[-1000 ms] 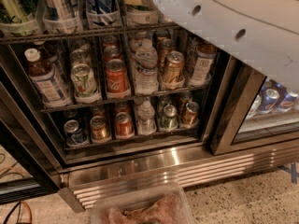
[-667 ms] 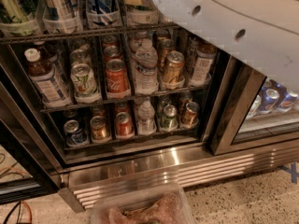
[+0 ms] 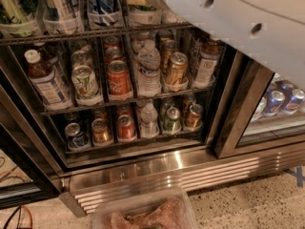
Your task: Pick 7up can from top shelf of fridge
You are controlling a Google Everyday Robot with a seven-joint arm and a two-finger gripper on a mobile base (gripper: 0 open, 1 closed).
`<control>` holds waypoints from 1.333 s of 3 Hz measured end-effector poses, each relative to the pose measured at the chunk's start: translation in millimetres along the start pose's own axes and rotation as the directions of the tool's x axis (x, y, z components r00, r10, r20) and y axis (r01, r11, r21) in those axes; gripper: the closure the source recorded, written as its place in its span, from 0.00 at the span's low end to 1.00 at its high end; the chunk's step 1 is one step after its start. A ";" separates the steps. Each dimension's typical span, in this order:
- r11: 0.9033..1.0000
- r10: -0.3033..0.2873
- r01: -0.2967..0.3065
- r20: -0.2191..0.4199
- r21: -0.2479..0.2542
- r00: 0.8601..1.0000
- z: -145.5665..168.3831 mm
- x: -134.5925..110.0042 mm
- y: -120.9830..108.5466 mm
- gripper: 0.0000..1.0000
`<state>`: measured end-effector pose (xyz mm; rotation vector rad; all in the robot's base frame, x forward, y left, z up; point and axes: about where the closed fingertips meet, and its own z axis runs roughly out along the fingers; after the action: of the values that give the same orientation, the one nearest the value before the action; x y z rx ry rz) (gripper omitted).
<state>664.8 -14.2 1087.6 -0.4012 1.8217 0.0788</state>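
Observation:
The fridge (image 3: 143,168) stands open in front of me, with a stainless base grille and dark wire racks. The top shelf (image 3: 90,34) runs along the top of the view, with a metal front rail and clear plastic trays. In its trays stand a green-and-white can (image 3: 12,8) at the far left, a silver can (image 3: 59,4) and a blue-and-white striped can (image 3: 102,1). Their tops are cut off, so I cannot tell which is the 7up can. My white arm (image 3: 238,23) crosses the upper right toward the top shelf. The gripper is out of view.
On the rack below stand a white-and-green can (image 3: 86,84), a red cola can (image 3: 118,79), a water bottle (image 3: 149,68), a gold can (image 3: 175,69) and a brown bottle (image 3: 45,80). More cans fill the lowest rack. A clear bin (image 3: 143,211) sits at the bottom.

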 end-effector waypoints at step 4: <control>0.995 0.040 -0.042 -0.018 -0.090 0.999 -20.6 -9.1 8.6 1.00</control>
<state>645.2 -9.4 1100.8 -0.4294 1.8473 0.1871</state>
